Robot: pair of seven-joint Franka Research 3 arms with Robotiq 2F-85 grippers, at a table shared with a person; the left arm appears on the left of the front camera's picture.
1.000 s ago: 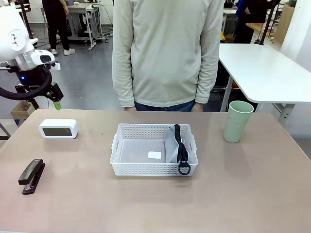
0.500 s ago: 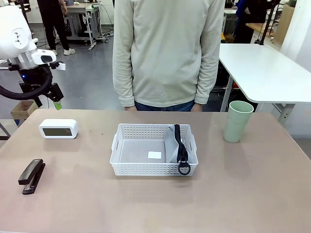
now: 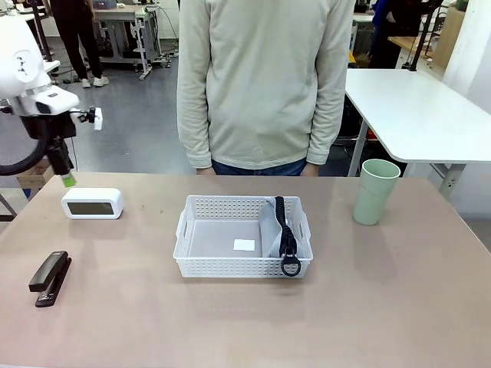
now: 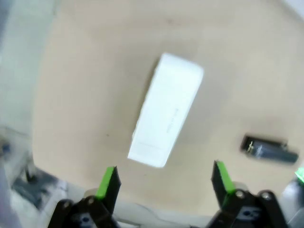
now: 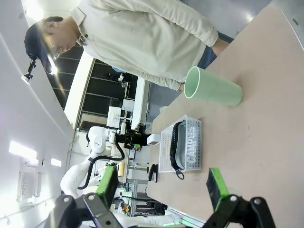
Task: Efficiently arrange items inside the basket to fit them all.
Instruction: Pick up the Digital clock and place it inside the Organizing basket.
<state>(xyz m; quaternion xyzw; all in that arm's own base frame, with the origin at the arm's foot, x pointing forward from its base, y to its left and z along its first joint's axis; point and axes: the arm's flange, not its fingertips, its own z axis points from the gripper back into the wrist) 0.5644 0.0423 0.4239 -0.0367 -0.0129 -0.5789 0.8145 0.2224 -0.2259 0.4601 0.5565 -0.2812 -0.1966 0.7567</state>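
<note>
Block [image 4: 166,110] lies beneath left gripper [image 4: 165,170], jaws spread.

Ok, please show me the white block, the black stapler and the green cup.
white block [image 3: 92,204]: front view, middle of its front face.
black stapler [image 3: 51,277]: front view, middle of its top.
green cup [image 3: 375,195]: front view, middle of its side wall.

The front camera looks across the white lattice plastic basket [image 3: 242,267] from mid distance. The left wrist camera looks down, close, on the white rounded rectangular block [image 4: 166,109] left of the basket. The right wrist camera, rolled sideways, shares the basket from its right.
</note>
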